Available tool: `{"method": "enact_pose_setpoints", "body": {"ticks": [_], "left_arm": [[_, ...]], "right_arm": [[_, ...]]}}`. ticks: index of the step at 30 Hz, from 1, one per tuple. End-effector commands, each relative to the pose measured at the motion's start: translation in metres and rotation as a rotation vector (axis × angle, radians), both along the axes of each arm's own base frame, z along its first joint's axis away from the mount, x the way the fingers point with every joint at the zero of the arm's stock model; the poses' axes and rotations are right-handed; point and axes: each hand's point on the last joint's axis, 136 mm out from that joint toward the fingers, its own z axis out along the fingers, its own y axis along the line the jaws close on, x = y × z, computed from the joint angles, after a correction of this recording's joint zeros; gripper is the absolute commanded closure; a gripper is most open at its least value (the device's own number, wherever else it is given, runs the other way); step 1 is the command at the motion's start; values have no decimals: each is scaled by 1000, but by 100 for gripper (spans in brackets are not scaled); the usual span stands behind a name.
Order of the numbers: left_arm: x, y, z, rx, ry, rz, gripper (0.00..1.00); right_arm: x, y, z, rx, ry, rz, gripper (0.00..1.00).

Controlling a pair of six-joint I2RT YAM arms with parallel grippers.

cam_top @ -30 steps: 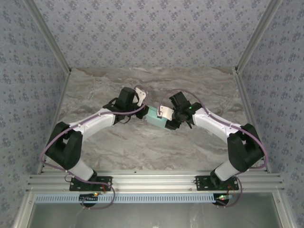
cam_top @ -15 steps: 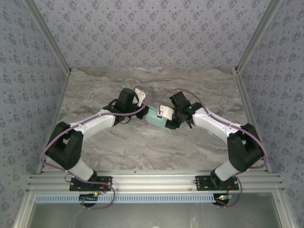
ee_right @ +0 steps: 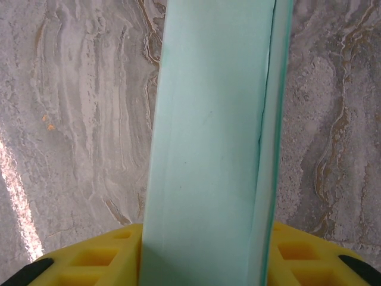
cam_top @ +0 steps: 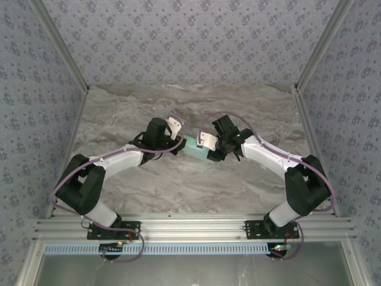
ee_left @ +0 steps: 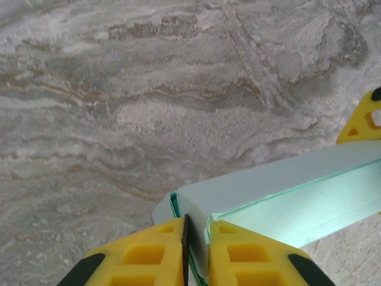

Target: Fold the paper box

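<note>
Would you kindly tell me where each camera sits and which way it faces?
Top external: above and behind the arms, looking down at the table; both arms, left gripper and right gripper at the box.
Left wrist: looks past its yellow fingers at the box's end.
Right wrist: looks along the box between its fingers.
All share the box and table.

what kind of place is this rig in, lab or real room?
Likely a lab test cell, not a lived-in room: marble-look tabletop, wallpapered panels on metal framing, two arms bolted to an aluminium rail.
</note>
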Motion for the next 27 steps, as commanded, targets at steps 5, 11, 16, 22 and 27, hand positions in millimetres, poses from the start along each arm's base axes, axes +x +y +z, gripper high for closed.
{"method": "enact_pose_setpoints", "body": {"ticks": [5,11,16,22,27], "left_arm": [[-22,-9,0,-36,-17,-97,55],[-30,6,49,-164,-106,-130,37],[-24,52,104,-305,-241,21,1],[-7,73,95,-327,-86,207,1],[11,65,42,-298,163,291,1]], "right_arm": [[-25,-5,-39,-100,69,95,65],[-30,-6,-43,-131,67,153,67],[-32,-7,-43,-136,53,184,68],[-33,-2,-44,-114,62,208,68],[-34,2,-41,-93,75,208,68]]}}
